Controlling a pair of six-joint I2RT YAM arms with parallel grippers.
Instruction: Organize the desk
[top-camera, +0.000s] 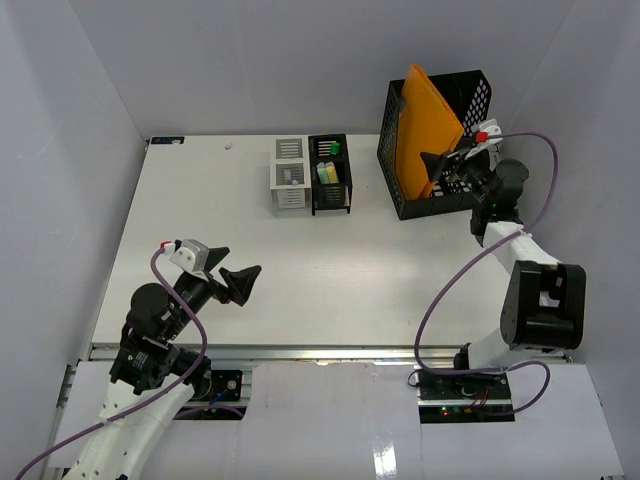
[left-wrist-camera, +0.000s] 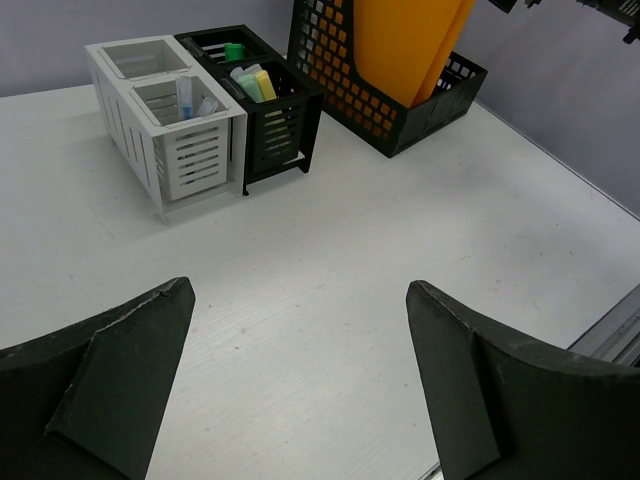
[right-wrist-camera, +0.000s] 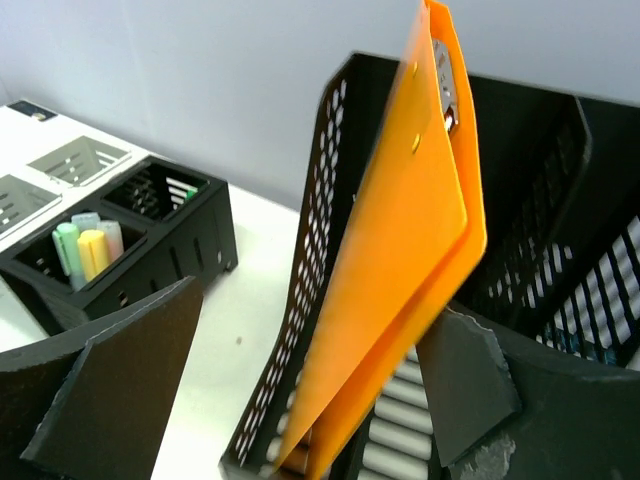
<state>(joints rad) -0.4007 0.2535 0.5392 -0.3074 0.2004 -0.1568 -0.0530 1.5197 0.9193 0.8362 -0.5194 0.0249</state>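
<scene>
Bench (top-camera: 200, 215), flat and white, runs from the metal rail (top-camera: 330, 350) at the front to the back wall, with white walls on both sides.

At the near left, the left gripper (top-camera: 235, 268) hovers over bare bench, its fingers (left-wrist-camera: 120, 370) spread wide with nothing between them.

Near the back edge, about mid-width, two small organizers stand side by side and touching. The white organizer (top-camera: 289, 175) on the left has two compartments. The nearer one holds a few small pale items that are too small to identify. The black organizer (top-camera: 331, 190) on its right is also split in two. The nearer half holds upright markers (top-camera: 326, 172) in green, yellow and a paler shade. The far half holds a green item (top-camera: 334, 148).

Further right, a black mesh file holder (top-camera: 470, 100) stands near the back right corner. An orange folder (top-camera: 425, 125) stands in it, leaning to one side and rising above the rim.

The right gripper (top-camera: 445, 168) is at the holder's near end. Its fingers (right-wrist-camera: 110, 390) are spread, with the folder's lower edge and a mesh wall between them, and they are not pinching anything.
</scene>
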